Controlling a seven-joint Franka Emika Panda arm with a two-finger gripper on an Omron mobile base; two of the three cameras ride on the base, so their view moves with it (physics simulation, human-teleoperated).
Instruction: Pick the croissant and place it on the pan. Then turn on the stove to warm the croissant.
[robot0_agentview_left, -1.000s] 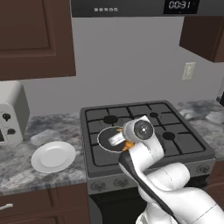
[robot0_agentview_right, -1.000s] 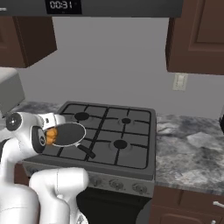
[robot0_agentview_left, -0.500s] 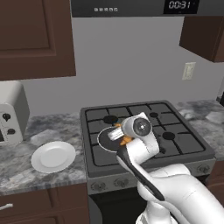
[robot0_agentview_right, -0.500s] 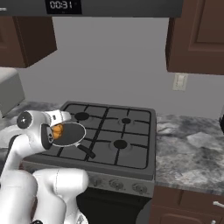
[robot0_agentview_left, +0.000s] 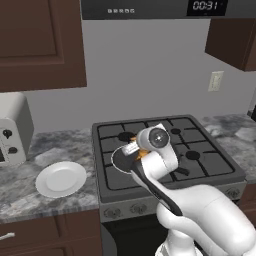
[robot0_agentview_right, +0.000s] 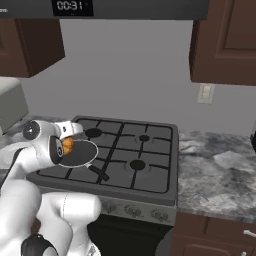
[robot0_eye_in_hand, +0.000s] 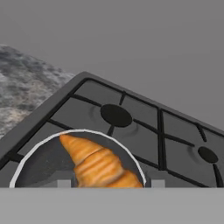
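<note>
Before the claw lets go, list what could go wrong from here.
1. The croissant is held in the claw above the pan; released from this height, it may bounce or roll onto the stove grates.
2. The pan sits on the front left burner with its handle pointing toward the front; the arm, lowering or withdrawing, could nudge it.
3. The knobs lie low on the front panel, so reaching them means a wide swing close to the pan.

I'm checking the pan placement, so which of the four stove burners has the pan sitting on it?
The front-left burner, nearest the plate. The pan covers it on the stove; the other three burners are uncovered.
</note>
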